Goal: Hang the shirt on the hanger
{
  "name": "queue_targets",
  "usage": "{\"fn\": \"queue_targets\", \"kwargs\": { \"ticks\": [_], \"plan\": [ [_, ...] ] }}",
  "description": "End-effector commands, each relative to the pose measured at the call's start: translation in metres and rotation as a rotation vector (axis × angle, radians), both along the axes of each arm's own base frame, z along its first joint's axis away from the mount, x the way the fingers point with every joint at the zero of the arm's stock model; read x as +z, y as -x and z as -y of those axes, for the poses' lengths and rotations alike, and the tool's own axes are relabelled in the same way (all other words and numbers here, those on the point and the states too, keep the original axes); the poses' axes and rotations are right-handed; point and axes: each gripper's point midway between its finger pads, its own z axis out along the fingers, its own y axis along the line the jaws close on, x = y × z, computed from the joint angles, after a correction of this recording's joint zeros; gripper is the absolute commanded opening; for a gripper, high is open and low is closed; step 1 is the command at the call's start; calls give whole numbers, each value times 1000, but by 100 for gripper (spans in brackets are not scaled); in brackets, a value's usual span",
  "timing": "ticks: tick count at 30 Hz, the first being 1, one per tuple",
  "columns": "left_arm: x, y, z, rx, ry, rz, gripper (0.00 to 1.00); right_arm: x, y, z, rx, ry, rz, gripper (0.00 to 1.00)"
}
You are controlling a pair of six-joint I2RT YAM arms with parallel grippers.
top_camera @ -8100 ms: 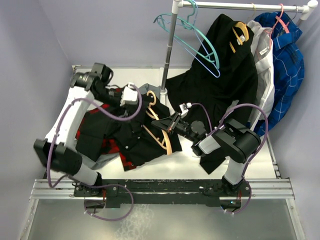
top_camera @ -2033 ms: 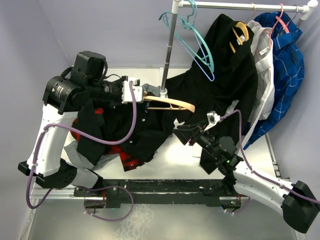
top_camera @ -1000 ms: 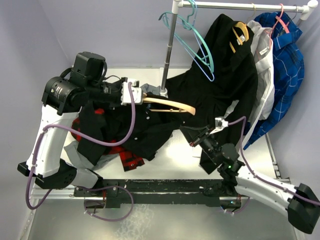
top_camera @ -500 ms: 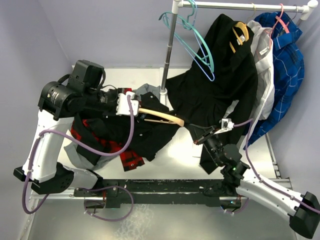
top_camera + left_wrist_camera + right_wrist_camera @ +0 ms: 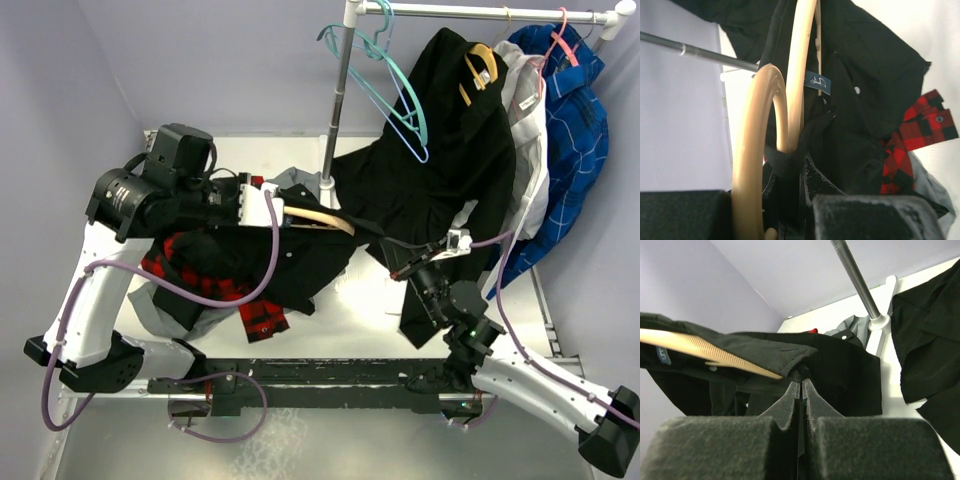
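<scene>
Left tool (image 5: pixel 262 206) clamped the hanger (image 5: pixel 318 218), whose long axis ran straight out toward right tool (image 5: pixel 801 389), pinched together on the shirt (image 5: pixel 765 351).

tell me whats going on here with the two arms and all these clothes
Two robot arms are putting a black shirt on a wooden hanger. The left gripper holds the hanger up by its hook end, above a red plaid shirt. The right gripper is shut on the shirt's edge at the hanger's far tip, where fabric covers that end. Part of the hanger's arm is bare, so the shirt looks only partly on.
</scene>
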Motion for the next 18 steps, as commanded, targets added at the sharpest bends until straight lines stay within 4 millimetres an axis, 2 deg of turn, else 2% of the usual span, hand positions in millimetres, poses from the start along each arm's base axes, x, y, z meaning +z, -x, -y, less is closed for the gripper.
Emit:
{"fn": "queue_targets", "kwargs": {
  "ticks": [1,6,9,13,18],
  "plan": [
    [31,-31,-7,123,44,159,0,11,-6,7,-48,-1,17,0],
    [36,-28,-2,103,68,148,0,3,-9,2,-38,13,-5,0],
    [30,-40,-10,152,31,180,0,7,-8,0,-28,11,-3,0],
    [12,-59,-23,234,-38,223,0,33,-2,-4,13,-19,30,0],
    [-11,-69,-16,253,-28,196,0,68,3,-21,102,-48,38,0]
  ]
}}
